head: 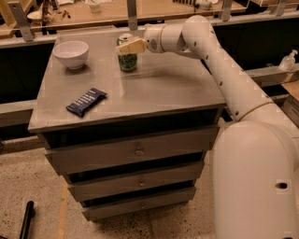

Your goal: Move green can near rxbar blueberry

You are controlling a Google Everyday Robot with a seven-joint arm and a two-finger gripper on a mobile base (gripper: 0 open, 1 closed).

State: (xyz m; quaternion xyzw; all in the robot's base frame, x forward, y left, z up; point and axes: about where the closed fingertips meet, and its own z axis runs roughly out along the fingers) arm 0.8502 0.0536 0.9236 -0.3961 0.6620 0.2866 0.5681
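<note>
The green can (127, 61) stands upright at the back middle of the grey table top (159, 88). My gripper (125, 45) reaches in from the right and sits at the can's upper part, leaving most of its silver top in view. The rxbar blueberry (86, 101), a flat dark navy bar, lies near the table's front left, well apart from the can.
A white bowl (71, 52) stands at the back left of the table. The table has three drawers (138, 151) below its top. A wooden bench (112, 11) with clutter runs behind it. My white arm and base (252, 154) fill the right side. A black rod (25, 219) lies on the floor.
</note>
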